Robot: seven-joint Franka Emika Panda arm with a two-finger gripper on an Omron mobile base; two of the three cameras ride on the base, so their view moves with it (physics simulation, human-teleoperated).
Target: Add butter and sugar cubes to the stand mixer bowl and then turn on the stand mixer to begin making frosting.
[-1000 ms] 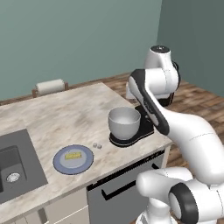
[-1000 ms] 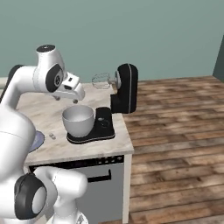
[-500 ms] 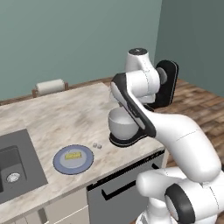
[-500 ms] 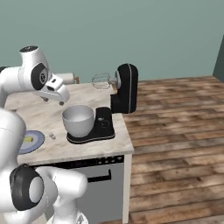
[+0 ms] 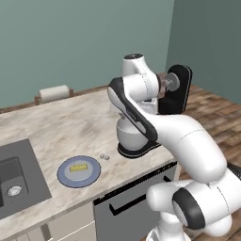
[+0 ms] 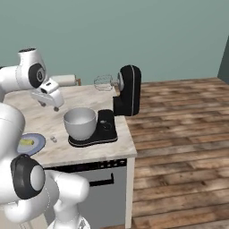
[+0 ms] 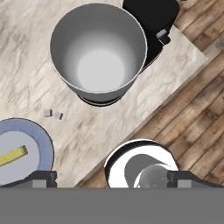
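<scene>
The stand mixer bowl sits empty on the flat base of the black stand mixer, whose head is tilted back with the whisk raised. A yellow butter stick lies on the blue-grey plate. Two tiny sugar cubes rest on the counter between plate and bowl. My gripper hangs open and empty above the counter, left of the bowl. In the hand view its fingertips stand wide apart over the counter's front edge. My arm hides part of the bowl in the left base view.
A dark sink is set into the counter at the far left. A paper towel roll lies at the back edge. A dishwasher front sits under the counter, and wooden floor lies to the right.
My arm has swung away from the mixer head, toward the plate side of the bowl. The gripper stayed open and nothing on the counter moved.
</scene>
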